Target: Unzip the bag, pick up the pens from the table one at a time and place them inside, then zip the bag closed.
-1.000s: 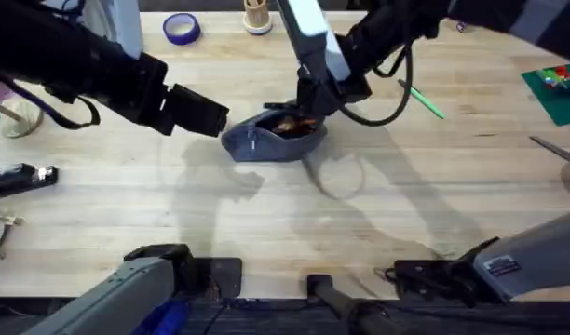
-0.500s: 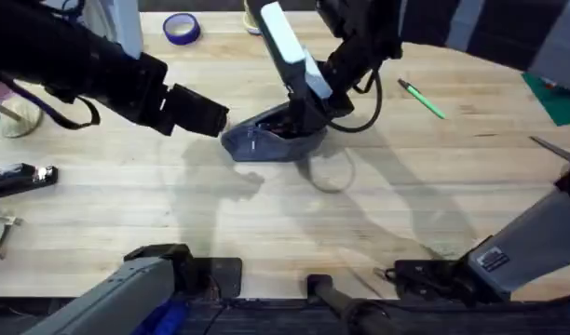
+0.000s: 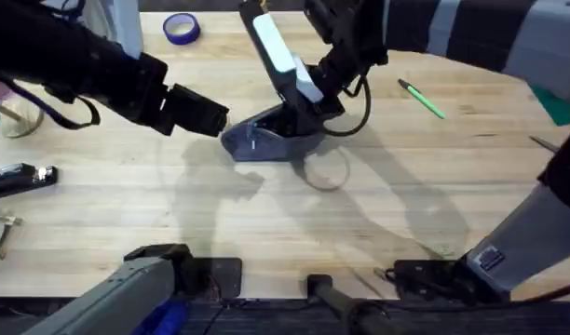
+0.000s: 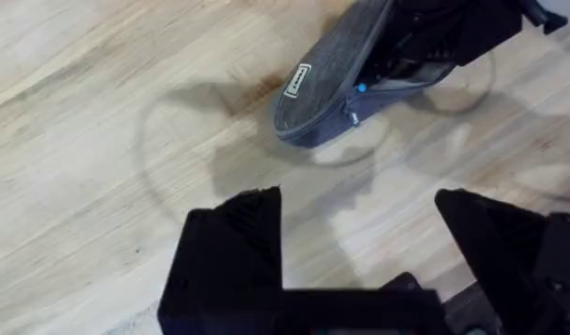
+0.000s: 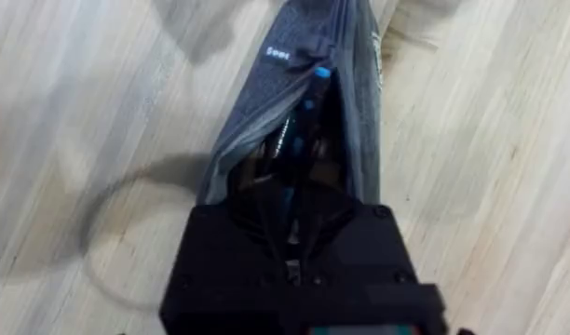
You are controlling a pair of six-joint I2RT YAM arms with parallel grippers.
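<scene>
The bag [image 3: 271, 141] lies unzipped on the table [image 3: 266, 233], nearer its far edge than its near one. My right gripper [image 3: 299, 112] reaches into the bag's open mouth; its fingers are nearly closed. My left gripper [image 4: 359, 242], fingers spread and holding nothing, hovers just beside the bag's end. The green pen [image 3: 421, 99] lies toward the far right corner.
</scene>
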